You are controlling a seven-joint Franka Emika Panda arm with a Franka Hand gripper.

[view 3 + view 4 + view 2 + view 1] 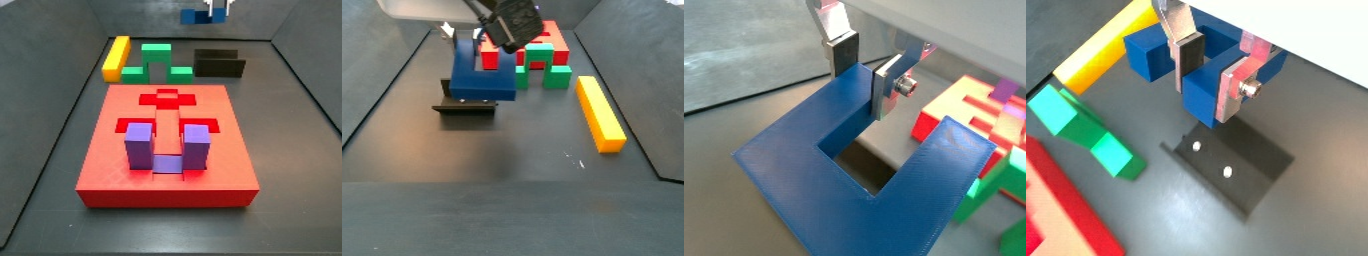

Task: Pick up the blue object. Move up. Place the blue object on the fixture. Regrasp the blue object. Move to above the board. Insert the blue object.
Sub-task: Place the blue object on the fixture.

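My gripper [1213, 75] is shut on one prong of the dark blue U-shaped object [1150, 52] and holds it in the air. The black fixture [1235, 162] lies on the floor below, clear of the block. In a side view the gripper [210, 10] and the blue object [197, 17] hang high over the fixture [219, 63]. In the other side view the blue object [480, 76] shows just above the fixture [465, 108], under the gripper [508, 28]. The blue object [804, 165] fills a wrist view. The red board [167, 165] lies in front.
A lighter purple U-shaped block [166, 146] sits in the board's top. A green arch block [162, 60] and a yellow bar [118, 57] lie beside the fixture at the back. Grey walls enclose the dark floor.
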